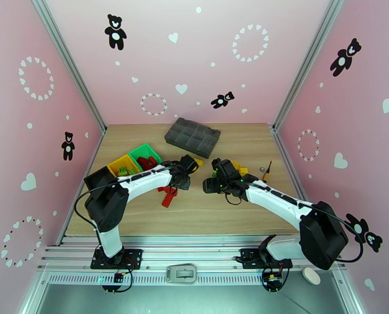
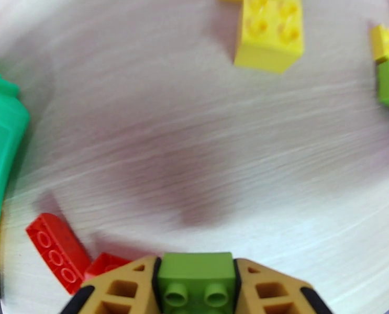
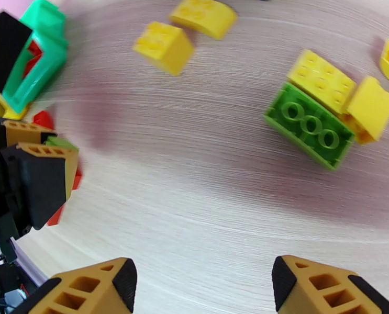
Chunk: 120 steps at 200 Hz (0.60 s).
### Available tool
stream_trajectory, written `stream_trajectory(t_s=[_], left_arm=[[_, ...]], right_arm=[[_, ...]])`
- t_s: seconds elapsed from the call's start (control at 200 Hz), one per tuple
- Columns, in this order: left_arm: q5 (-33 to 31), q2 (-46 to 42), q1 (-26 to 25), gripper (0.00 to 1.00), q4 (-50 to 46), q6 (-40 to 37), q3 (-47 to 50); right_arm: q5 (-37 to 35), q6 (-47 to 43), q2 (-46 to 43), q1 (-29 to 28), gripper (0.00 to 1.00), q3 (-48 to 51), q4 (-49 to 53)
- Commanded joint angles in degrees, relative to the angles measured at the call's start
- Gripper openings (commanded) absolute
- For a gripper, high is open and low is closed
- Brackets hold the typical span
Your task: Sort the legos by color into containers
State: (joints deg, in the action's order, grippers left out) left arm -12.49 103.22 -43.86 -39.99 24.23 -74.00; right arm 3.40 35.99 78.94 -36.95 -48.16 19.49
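The left gripper [image 2: 196, 291] was clamped on a green lego [image 2: 195, 268] just above the table [image 3: 194, 194], 2 studs facing back toward the wrist; its long axis could not be determined. The right gripper [image 3: 204, 289] hung with fingers spread wide. Near it a second green lego [image 3: 307, 124] lay underside up, long axis diagonal, touching a yellow lego [image 3: 320, 79] along 1 long side

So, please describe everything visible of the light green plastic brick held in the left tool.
The light green plastic studded brick looks smooth and glossy. Two round studs on one face point toward the wrist camera. The tan pads of the left tool clamp it, one on each side. The wooden table lies beyond it; contact cannot be judged.
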Motion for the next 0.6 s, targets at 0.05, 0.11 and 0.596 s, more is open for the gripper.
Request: stream_trajectory(t_s=[0.05, 0.11, 0.596], left_arm=[[-3.3, -6.8, 4.0, 0.32, -0.7, 0.9, 2.4], [-4.0, -9.4, 6.0, 0.32, -0.6, 1.4, 3.9], [-3.6, -23.6, 31.2, 0.32, 1.9, 3.8, 14.8]], right_arm=[[1.7, -0.1, 4.3, -4.1, 0.73, -3.9, -2.1], [1.8, -0.3, 6.0, -5.9, 0.73, -5.8, -2.5], [1.5, -1.6, 16.5, -11.6, 0.71, -19.3, -0.1]])
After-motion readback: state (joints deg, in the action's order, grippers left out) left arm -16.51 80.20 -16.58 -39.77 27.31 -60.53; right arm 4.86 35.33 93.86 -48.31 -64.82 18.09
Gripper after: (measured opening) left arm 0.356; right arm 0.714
